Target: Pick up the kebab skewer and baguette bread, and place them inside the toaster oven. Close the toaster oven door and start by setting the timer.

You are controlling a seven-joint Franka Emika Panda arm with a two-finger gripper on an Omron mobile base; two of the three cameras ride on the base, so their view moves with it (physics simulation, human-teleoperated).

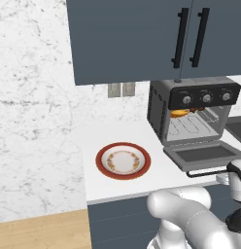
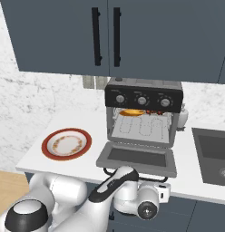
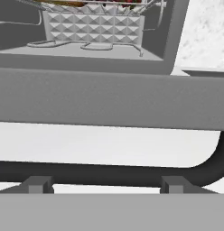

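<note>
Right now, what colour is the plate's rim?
Red, around a cream centre with an orange-brown patterned ring; the plate shows best in the left base view.

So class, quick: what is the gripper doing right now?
Gripper: open, holding nothing, its fingertips just beneath the toaster oven door's bar handle.

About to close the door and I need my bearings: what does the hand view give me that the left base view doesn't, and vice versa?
Hand view alone: the open gripper close under the bar handle, fingertips just beneath it.

Left base view alone: the empty red-rimmed plate, the three knobs, the cabinets, the baguette bread on the upper rack.

Both: the toaster oven, its toaster oven door dropped open, wire racks inside.
</note>
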